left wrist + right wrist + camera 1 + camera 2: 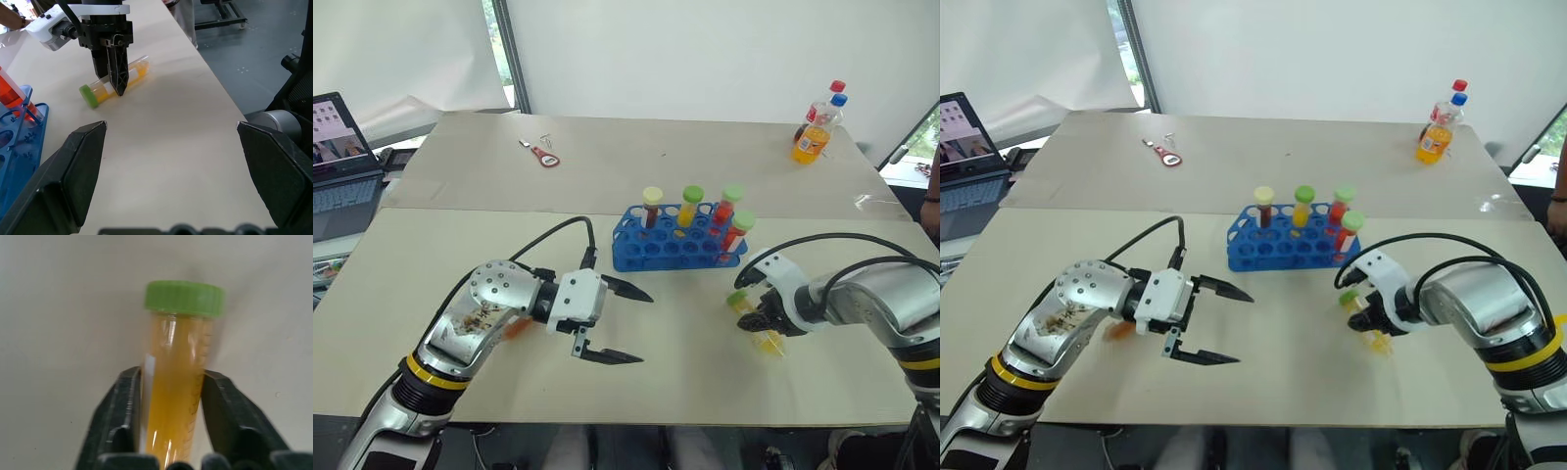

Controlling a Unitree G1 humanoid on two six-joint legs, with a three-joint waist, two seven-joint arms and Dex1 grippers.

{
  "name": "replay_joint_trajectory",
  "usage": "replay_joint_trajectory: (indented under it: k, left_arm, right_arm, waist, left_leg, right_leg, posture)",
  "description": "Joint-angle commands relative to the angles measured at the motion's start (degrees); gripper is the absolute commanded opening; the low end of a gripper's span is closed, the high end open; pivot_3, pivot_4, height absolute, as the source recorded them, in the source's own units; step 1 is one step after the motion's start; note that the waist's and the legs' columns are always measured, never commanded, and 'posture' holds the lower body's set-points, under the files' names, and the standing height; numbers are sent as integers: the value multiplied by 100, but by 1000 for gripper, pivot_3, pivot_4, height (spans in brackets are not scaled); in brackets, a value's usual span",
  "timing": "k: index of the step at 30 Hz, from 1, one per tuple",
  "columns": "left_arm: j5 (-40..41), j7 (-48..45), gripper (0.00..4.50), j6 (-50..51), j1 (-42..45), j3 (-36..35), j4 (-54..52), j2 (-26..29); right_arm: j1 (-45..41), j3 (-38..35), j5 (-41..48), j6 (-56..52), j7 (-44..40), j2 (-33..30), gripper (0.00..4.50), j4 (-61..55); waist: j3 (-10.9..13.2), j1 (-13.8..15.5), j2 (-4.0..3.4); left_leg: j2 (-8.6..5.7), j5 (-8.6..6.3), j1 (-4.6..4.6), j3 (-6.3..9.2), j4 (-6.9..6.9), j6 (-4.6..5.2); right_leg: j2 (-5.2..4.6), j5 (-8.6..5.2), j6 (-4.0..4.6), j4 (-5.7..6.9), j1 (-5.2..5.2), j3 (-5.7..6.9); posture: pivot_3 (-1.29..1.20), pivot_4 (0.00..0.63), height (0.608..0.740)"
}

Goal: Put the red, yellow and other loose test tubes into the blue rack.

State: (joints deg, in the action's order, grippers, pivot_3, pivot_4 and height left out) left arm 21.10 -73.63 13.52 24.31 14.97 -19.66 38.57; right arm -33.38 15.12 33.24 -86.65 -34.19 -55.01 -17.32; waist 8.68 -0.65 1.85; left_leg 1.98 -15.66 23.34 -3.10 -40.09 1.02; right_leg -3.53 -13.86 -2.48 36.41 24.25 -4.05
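**Yellow tube pinched, rack waiting**

The right gripper (762,321) is clenched on the yellow tube (177,382) lying on the table (685,362), at five o'clock from the blue rack (677,238). A straight lift, then tipping it upright, should keep the grip sure. The left gripper (615,322) hangs released, well apart. Three of the four tubes already standing (693,206) crowd the back holes; most front holes look free.
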Motion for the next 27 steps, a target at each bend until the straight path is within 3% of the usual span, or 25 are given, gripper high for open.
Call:
replay_joint_trajectory:
  k: [1,5,9,12,14,17,20,27]
  left_arm:
    - [74,82,4500,13,-7,-58,-86,-49]
    - [204,157,4500,161,-89,-253,-17,0]
    - [677,370,4500,614,-237,-744,23,15]
    - [978,633,4500,1026,-167,-991,63,-78]
    - [1027,666,4500,1123,-129,-1043,99,-60]
    - [739,620,4500,1029,-55,-975,264,106]
    - [649,699,4500,1174,183,-932,512,140]
    - [520,684,4500,1066,331,-903,674,116]
  right_arm:
    - [-49,-64,-96,132,-98,-174,996,-64]
    - [354,-591,78,196,-278,-364,996,-357]
    - [1004,-2072,420,839,-142,486,996,-1130]
    - [1432,-2563,195,2130,121,1301,996,-1588]
    - [1669,-2594,-3,2864,210,1670,996,-1739]
    - [1849,-2340,-670,4286,1013,2763,996,-1653]
    - [1591,-1911,-1559,5692,1730,3660,995,-965]
    - [1143,-1376,-2480,7395,2000,4362,990,676]
  waist:
    - [0,1,0]
    - [0,19,0]
    - [0,-16,0]
    - [0,-18,0]
    - [0,-4,0]
    - [-2,-4,4]
    - [-2,-16,4]
    - [-1,-20,2]
  left_leg:
    - [0,0,0,0,0,0]
    - [0,0,2,3,0,1]
    - [5,-2,3,23,3,3]
    - [8,-2,0,33,1,3]
    - [4,-1,-3,33,-3,2]
    - [2,-1,-5,34,-10,1]
    - [-1,4,-6,28,-11,-6]
    - [0,8,-9,-6,1,-13]
  right_leg:
    - [0,0,0,0,0,0]
    - [0,0,0,-1,0,1]
    - [3,0,0,-2,2,2]
    - [9,0,-1,8,1,1]
    - [7,-1,-2,19,2,0]
    - [7,-1,-2,23,-3,2]
    - [6,-1,-2,32,3,-2]
    - [7,0,2,35,5,3]
  posture:
    - [0,150,740]
    - [0,150,740]
    - [0,150,740]
    - [0,150,740]
    - [0,150,740]
    - [0,150,740]
    - [0,150,740]
    - [0,150,740]
